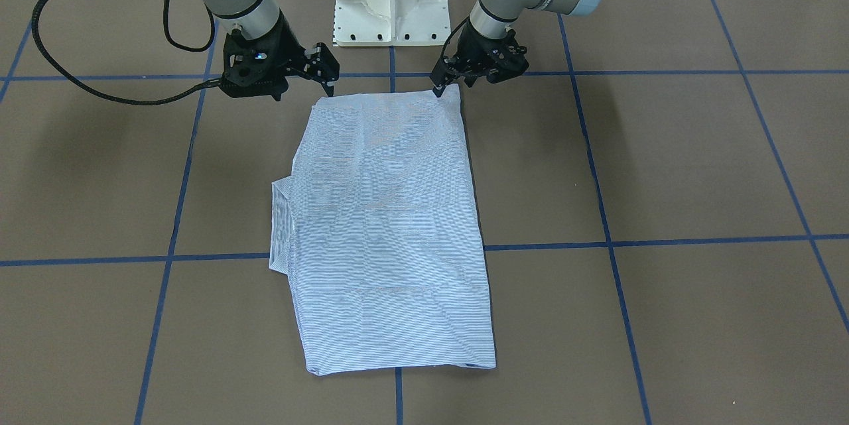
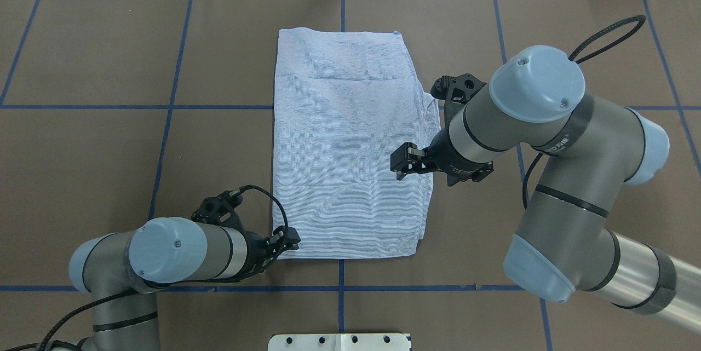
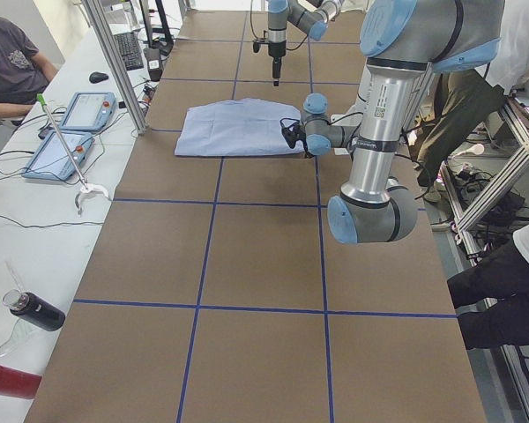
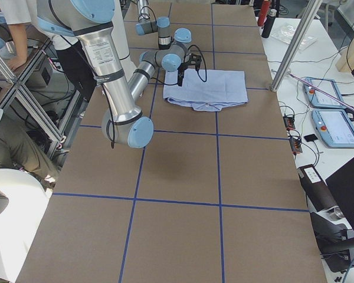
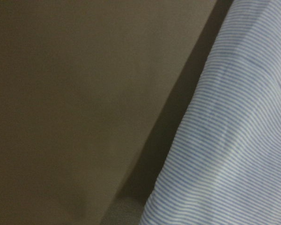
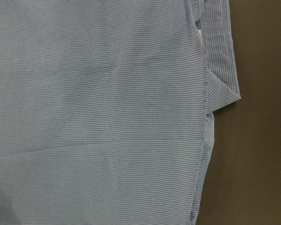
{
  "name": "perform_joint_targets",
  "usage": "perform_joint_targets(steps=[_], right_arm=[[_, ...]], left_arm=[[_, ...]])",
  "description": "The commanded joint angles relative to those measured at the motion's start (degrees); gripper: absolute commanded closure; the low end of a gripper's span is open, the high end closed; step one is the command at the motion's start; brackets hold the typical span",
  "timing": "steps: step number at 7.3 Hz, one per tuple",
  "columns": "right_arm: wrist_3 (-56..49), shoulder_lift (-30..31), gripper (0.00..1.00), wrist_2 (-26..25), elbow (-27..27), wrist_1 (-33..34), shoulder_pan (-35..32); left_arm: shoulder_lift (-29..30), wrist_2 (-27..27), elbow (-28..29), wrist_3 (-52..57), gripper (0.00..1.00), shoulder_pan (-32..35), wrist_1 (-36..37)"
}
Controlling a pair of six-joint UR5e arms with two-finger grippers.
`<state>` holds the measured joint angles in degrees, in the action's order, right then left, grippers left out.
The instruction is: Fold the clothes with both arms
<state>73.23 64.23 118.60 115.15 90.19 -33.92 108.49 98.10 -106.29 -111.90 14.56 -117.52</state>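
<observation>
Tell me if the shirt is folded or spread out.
Folded. The shirt lies flat as a narrow rectangle, no sleeves spread out, with an under-layer peeking out along one long edge.

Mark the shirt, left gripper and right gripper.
shirt (image 2: 345,143), overhead view, middle of the folded cloth.
left gripper (image 2: 291,241), overhead view, fingertips at the shirt's near corner.
right gripper (image 2: 404,164), overhead view, fingertips over the shirt's side edge.

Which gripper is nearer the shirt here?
Left. The left gripper sits low at the shirt's near left corner; the right gripper hovers higher over its right edge.
</observation>
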Motion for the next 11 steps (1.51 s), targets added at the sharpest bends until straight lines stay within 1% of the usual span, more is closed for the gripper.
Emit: perform_joint_targets(steps=[1, 2, 3, 4, 5, 6, 9, 10, 11], right_arm=[[0.07, -0.07, 0.00, 1.54, 0.60, 0.07, -0.35], [-0.02, 0.01, 0.00, 1.64, 0.60, 0.07, -0.61], [-0.02, 0.10, 0.00, 1.72, 0.60, 0.16, -0.70], [-0.02, 0.28, 0.00, 2.07, 0.95, 0.42, -1.14], [-0.02, 0.36, 0.00, 2.08, 1.13, 0.42, -1.23], [-0.02, 0.37, 0.00, 2.08, 1.13, 0.51, -1.23], [-0.02, 0.80, 0.00, 2.08, 1.13, 0.51, -1.23], [-0.02, 0.89, 0.00, 2.08, 1.04, 0.51, -1.23], [-0.02, 1.15, 0.00, 1.99, 1.04, 0.42, -1.23]], left_arm=[[0.23, -0.01, 0.03, 0.02, 0.40, -0.41, 0.10], [0.32, -0.01, -0.15, 0.02, 0.48, -0.41, 0.10], [0.49, -0.01, -0.06, 0.02, 0.51, -0.41, 0.10], [0.41, -0.01, -0.06, 0.02, 0.52, -0.15, 0.10], [0.49, -0.01, -0.50, 0.02, 0.58, 0.38, 0.36], [0.67, 0.08, -1.02, 0.02, 0.64, 0.47, 2.88], [0.93, 0.08, -0.94, 0.11, 0.64, 1.35, 3.52], [1.20, 0.08, -0.94, 0.02, 0.84, 1.35, 3.61], [1.37, 0.25, -1.03, 0.02, 1.00, 1.43, 3.61]])
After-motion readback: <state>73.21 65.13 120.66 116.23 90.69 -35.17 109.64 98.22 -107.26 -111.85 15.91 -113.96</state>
